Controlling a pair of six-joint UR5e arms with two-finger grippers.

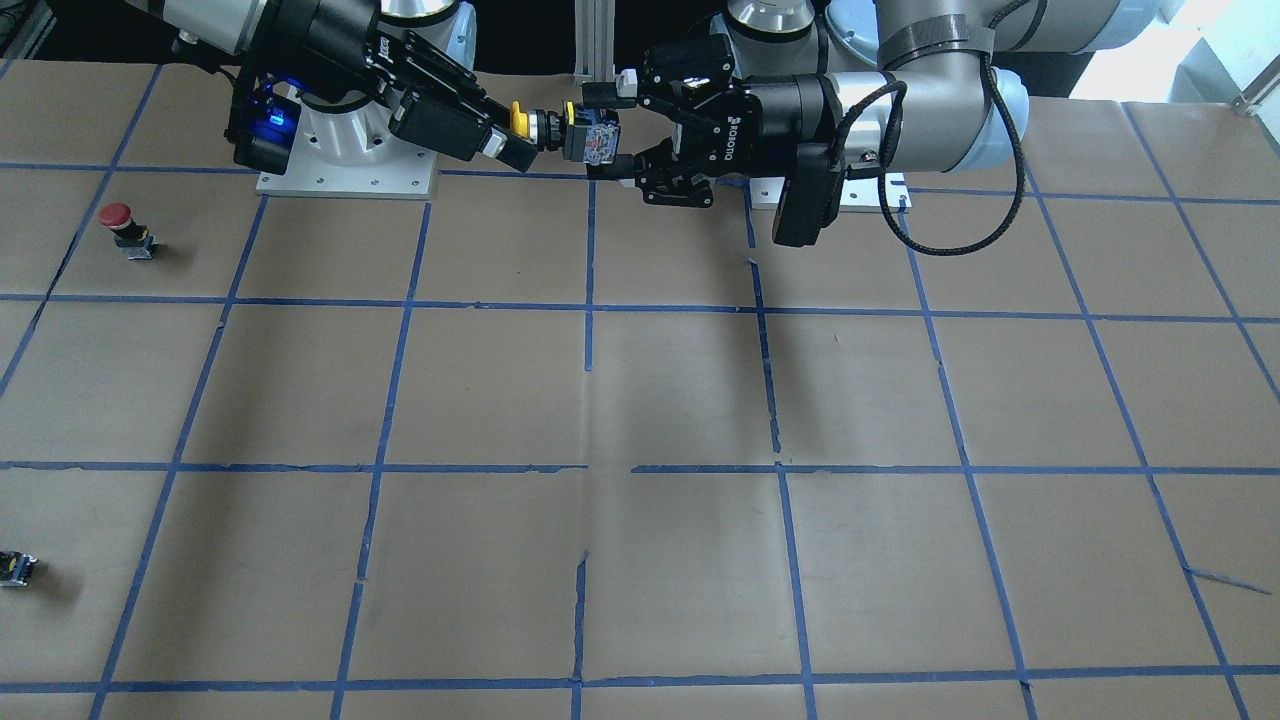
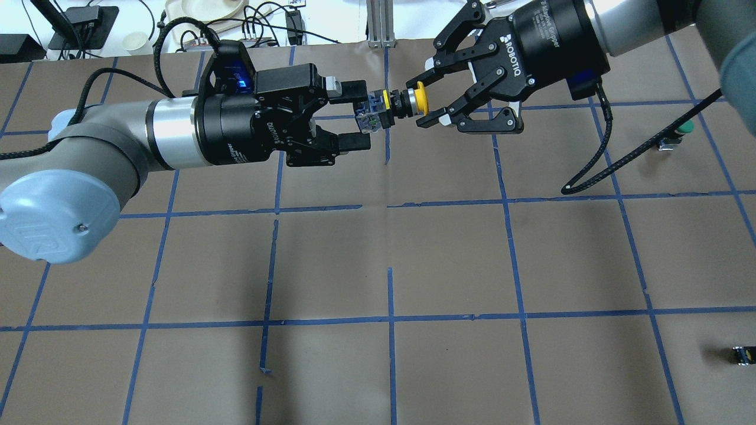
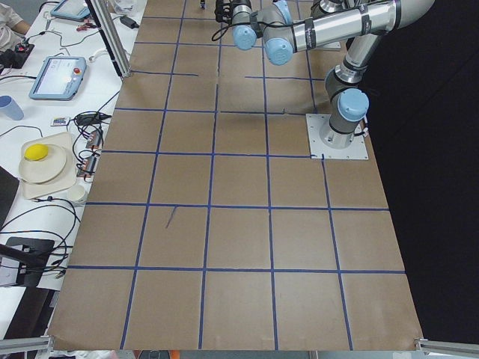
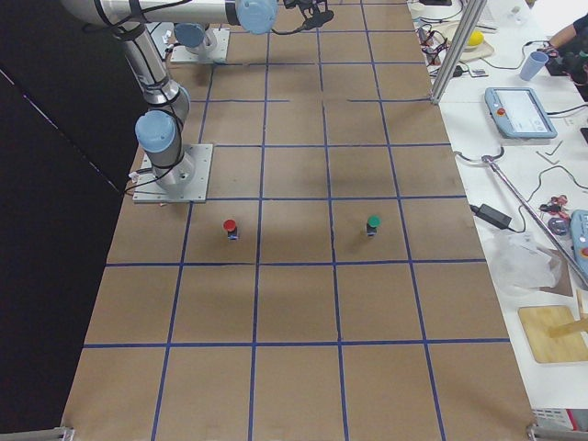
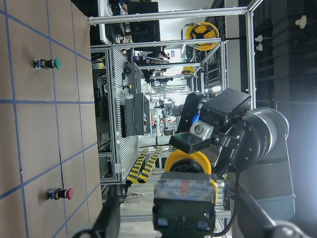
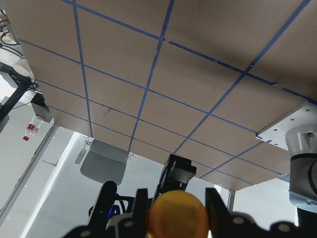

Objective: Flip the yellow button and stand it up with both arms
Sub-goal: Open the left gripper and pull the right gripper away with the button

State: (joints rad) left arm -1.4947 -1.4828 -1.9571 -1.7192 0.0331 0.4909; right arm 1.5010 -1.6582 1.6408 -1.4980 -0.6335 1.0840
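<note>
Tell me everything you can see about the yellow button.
The yellow button hangs in the air above the table, lying sideways. Its round yellow cap points at the right claw, whose fingers pinch it. A grey collar joins the cap to a dark block body with clear blue parts, looking like plastic. The left claw is open around the body, gaps on both sides.

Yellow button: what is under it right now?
Only bare brown table, well below: the yellow button hangs in the air, its cap in the right gripper. Overhead, it covers the spot straight below.
</note>
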